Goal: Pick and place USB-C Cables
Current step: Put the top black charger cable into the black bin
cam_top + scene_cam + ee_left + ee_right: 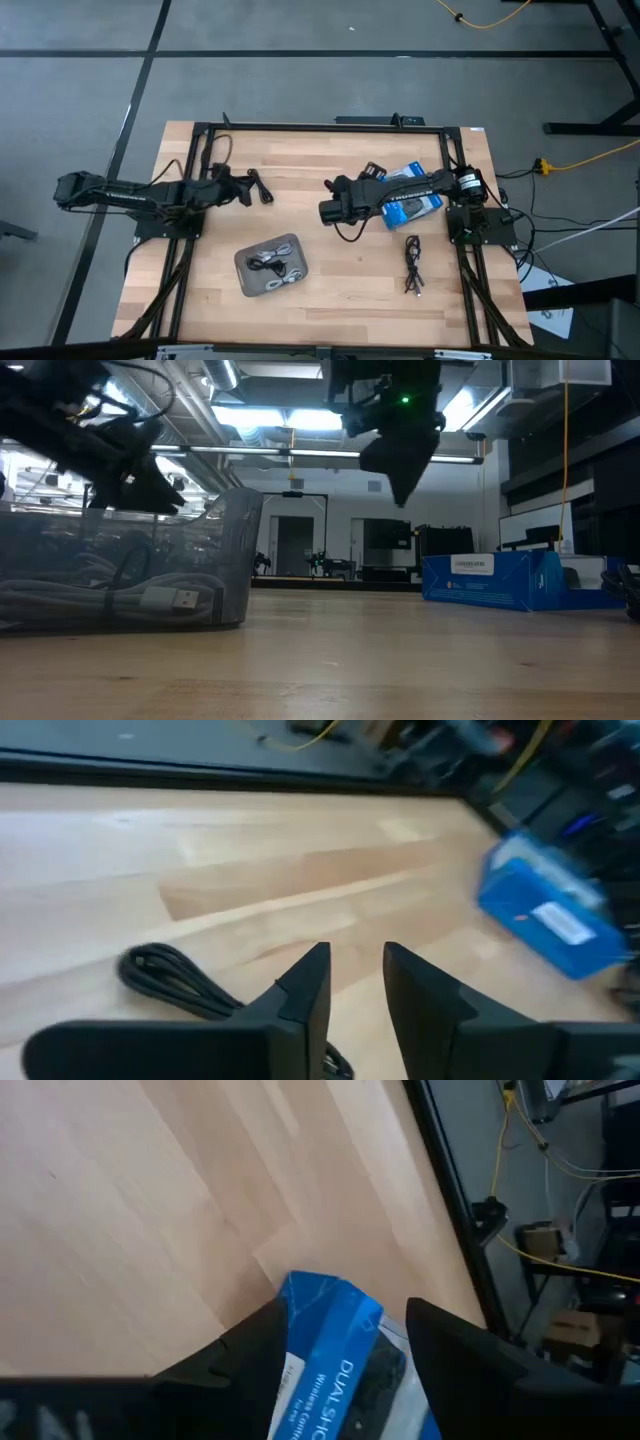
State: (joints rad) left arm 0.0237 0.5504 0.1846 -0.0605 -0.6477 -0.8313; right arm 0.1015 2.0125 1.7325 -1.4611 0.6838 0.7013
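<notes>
- Right gripper (326,198) hovers over the middle of the table (330,305), clear of the wood, jaws parted with nothing between them; in its wrist view the two dark fingers (250,1355) frame the blue packet (335,1370) with a clear gap.
- Low view shows that same gripper (400,460) hanging well above the tabletop.
- Blue packet (415,200) lies under the right arm's forearm, toward the right side of the table.
- Left gripper (262,190) is on the left half of the table, at the far side of the grey tray (245,285), fingers (305,995) slightly parted and holding nothing.
- Black USB-C cable (165,975), coiled, lies on the wood just beside the left gripper's fingers in the left wrist view; whether it touches them I cannot tell.
- Grey tray sits near the front edge, left of centre, and holds several bundled cables (272,262), dark and pale ones together.
- Low view shows a white cable (110,595) with its plug end resting against the tray's translucent wall (235,540).
- Another black cable (412,265) lies loose on the table near the right side, in front of the blue packet and well apart from the tray.
</notes>
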